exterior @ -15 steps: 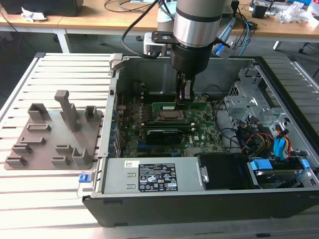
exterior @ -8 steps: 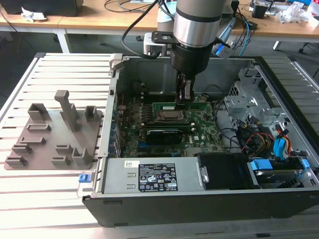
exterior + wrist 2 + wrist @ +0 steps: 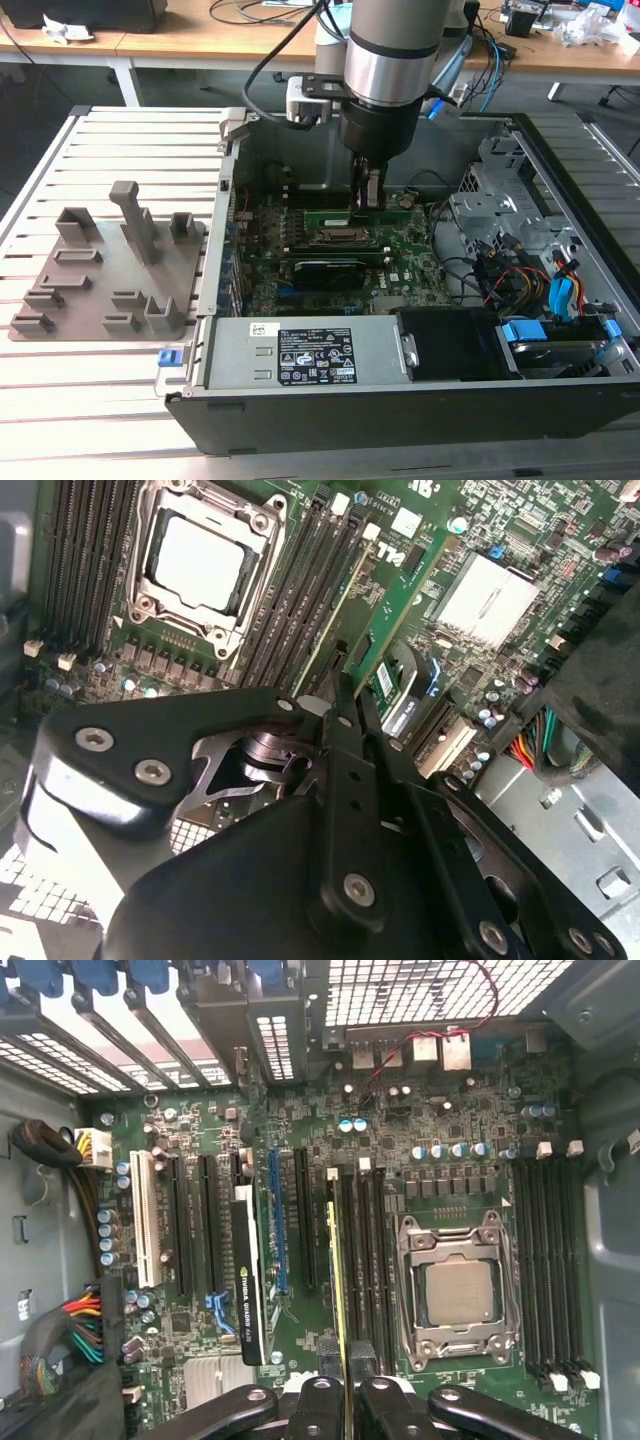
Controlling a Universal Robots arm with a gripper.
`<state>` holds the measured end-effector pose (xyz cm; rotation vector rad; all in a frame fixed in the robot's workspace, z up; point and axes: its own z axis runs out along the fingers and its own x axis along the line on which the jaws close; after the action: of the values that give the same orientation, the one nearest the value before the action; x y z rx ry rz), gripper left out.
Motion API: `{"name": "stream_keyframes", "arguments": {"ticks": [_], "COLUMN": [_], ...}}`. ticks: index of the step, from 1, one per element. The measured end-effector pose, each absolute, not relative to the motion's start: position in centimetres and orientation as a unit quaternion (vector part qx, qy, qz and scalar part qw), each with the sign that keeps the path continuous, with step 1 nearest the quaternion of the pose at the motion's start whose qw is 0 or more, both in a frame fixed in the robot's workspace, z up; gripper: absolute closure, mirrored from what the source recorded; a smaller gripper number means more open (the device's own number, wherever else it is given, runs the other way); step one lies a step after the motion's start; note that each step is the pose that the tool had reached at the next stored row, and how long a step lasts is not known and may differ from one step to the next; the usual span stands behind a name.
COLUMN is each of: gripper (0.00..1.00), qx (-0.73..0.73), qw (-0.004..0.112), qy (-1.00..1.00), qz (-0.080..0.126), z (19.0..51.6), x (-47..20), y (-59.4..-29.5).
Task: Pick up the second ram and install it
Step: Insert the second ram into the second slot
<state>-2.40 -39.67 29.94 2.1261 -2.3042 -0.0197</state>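
End effector point(image 3: 345, 1385) closed on the second ram point(image 3: 338, 1280)
The stick stands on its edge between the fingers, along the memory slots point(image 3: 372, 1260) just beside the CPU socket point(image 3: 458, 1290) of the motherboard point(image 3: 420, 1120).

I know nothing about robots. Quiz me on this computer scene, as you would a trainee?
1. True or false: the fingers are shut on the second ram.
2. Where is the grey fixture plate? A) on the floor B) on the slatted table, at the exterior view's left C) between the fingers.
3. Fill the gap: in the first wrist view, the ram runs ___ to the dark memory slots.
Key: 1 true; 2 B; 3 parallel.
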Motion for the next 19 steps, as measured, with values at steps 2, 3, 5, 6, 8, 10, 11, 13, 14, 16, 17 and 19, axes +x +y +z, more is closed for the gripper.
{"name": "stream_keyframes", "arguments": {"ticks": [2,3,5,6,8,10,11,13,14,16,17,19], "gripper": [0.86,0.86,0.86,0.86,0.86,0.86,0.86,0.86,0.86,0.86,0.86,0.86], "qx": [0.678,0.678,0.678,0.678,0.678,0.678,0.678,0.678,0.678,0.678,0.678,0.678], "qw": [0.003,0.003,0.003,0.003,0.003,0.003,0.003,0.003,0.003,0.003,0.003,0.003], "qy": [-0.735,-0.735,-0.735,-0.735,-0.735,-0.735,-0.735,-0.735,-0.735,-0.735,-0.735,-0.735], "qz": [-0.006,-0.006,-0.006,-0.006,-0.006,-0.006,-0.006,-0.006,-0.006,-0.006,-0.006,-0.006], "z": [29.5,29.2,28.9,28.7,28.4,28.1,28.0,27.7,27.6,27.2,27.2,26.9], "x": [-2.4,-2.4,-2.4,-2.4,-2.4,-2.4,-2.4,-2.4,-2.4,-2.5,-2.5,-2.5], "y": [-39.7,-39.7,-39.7,-39.7,-39.7,-39.7,-39.7,-39.7,-39.7,-39.7,-39.7,-39.7]}}
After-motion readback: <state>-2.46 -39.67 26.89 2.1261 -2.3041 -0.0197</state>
